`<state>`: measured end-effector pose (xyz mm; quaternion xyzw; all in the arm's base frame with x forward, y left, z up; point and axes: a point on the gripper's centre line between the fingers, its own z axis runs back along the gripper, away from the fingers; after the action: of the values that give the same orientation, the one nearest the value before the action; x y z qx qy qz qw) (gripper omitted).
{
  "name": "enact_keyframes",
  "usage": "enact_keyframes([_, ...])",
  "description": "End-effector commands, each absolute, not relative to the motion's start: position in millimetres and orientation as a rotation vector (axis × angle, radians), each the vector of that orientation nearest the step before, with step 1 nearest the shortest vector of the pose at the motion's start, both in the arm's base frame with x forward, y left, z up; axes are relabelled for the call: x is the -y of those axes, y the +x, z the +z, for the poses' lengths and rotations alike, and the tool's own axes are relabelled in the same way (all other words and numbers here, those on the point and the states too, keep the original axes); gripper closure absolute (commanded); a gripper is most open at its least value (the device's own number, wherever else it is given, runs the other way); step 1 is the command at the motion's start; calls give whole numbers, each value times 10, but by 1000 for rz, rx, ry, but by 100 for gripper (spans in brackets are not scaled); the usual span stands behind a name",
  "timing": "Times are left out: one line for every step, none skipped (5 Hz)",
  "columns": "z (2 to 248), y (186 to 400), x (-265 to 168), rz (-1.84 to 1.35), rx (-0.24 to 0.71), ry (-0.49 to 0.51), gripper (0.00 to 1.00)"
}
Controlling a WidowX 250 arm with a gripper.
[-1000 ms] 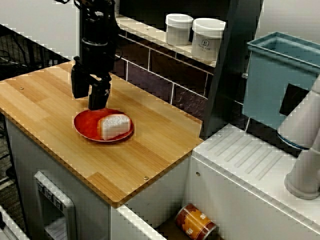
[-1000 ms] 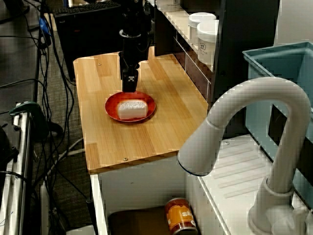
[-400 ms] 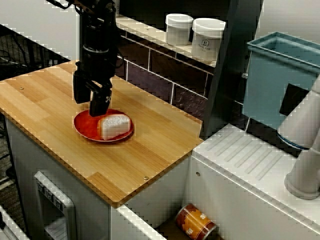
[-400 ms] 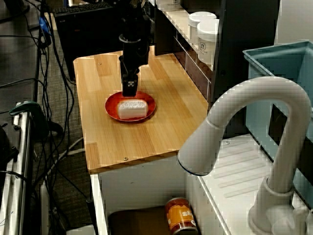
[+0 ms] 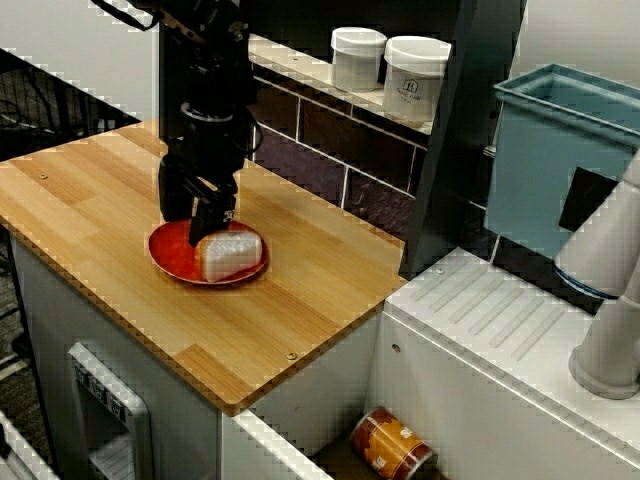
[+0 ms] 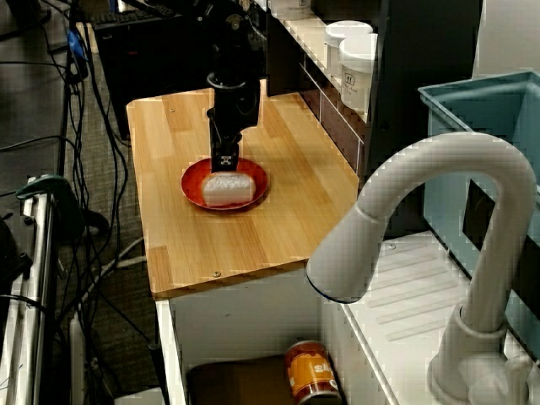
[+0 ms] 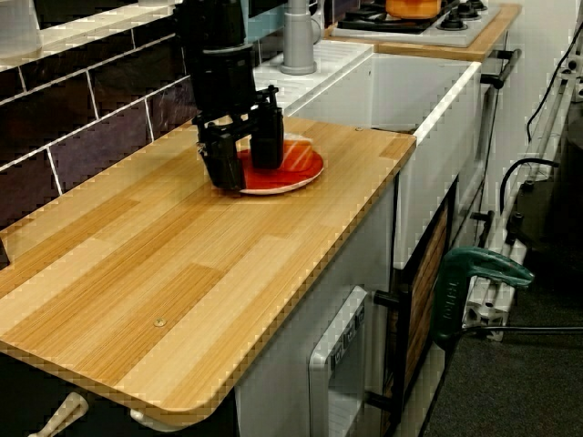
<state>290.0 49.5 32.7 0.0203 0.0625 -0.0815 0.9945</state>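
A red plate (image 5: 168,256) lies on the wooden counter (image 5: 120,190) with a white rectangular block (image 5: 232,254) on it. My black gripper (image 5: 196,214) hangs open, low over the plate's left part, its nearer finger (image 5: 216,212) close to the block's left end; I cannot tell if it touches. From the faucet side, the gripper (image 6: 224,161) sits at the far rim of the plate (image 6: 192,187), just behind the block (image 6: 226,189). Along the counter, the gripper (image 7: 244,160) stands spread over the plate (image 7: 306,169) and hides part of the block.
Two white jars (image 5: 357,58) (image 5: 415,78) stand on the tiled shelf behind. A teal bin (image 5: 560,150) and a white faucet (image 6: 422,236) are at the right. An orange can (image 5: 392,445) lies in the sink. A green clamp (image 7: 478,278) hangs below the counter.
The gripper has come down and shifted right, from above the plate's left rim to low over the plate beside the block. Plate and block have not moved.
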Motion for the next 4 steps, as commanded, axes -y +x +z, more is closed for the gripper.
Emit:
enact_keyframes([546, 2763, -244, -211, -101, 23, 0])
enact_keyframes([577, 2742, -223, -214, -100, 26, 0])
enact_keyframes([765, 2761, -373, -191, -74, -10, 0])
enact_keyframes([977, 2794, -369, -222, -49, -33, 0])
